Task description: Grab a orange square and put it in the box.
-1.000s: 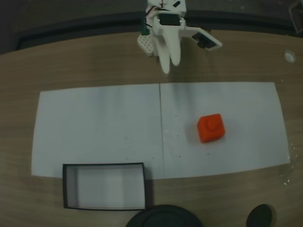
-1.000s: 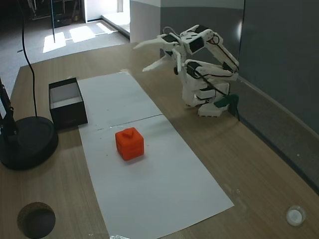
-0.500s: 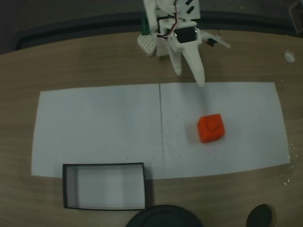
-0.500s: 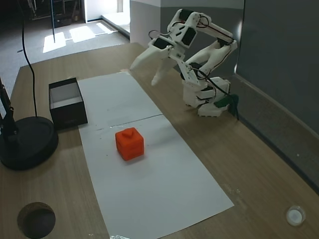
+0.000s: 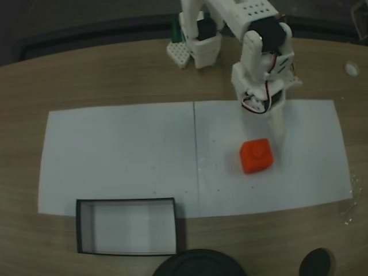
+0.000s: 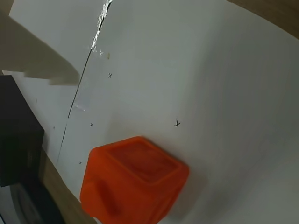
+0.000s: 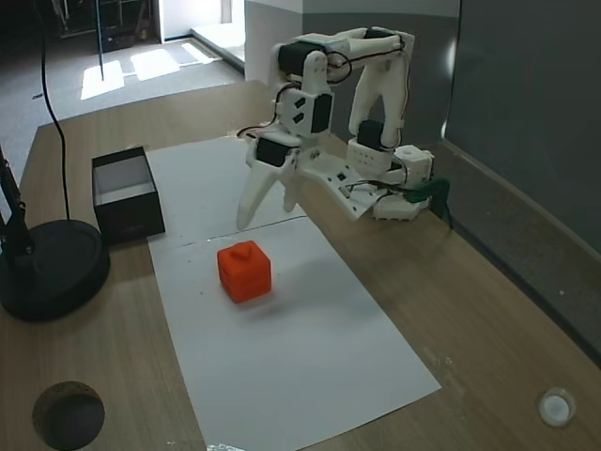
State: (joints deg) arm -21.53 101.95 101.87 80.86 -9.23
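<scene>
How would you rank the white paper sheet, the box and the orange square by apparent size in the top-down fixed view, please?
1. White paper sheet, by far the largest.
2. Box.
3. Orange square, smallest.

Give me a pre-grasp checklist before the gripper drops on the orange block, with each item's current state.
1. Gripper open: ok, fingers spread apart in a fixed view.
2. Gripper empty: ok, nothing between the fingers.
3. Orange square free to grab: ok, it sits alone on the white paper, stud face up.
4. Gripper lined up over the orange square: not ok, it hangs just short of it, on the arm's side.
5. Box ready: ok, open and nothing inside.
6. Finger gap wide enough for the square: cannot tell.
</scene>
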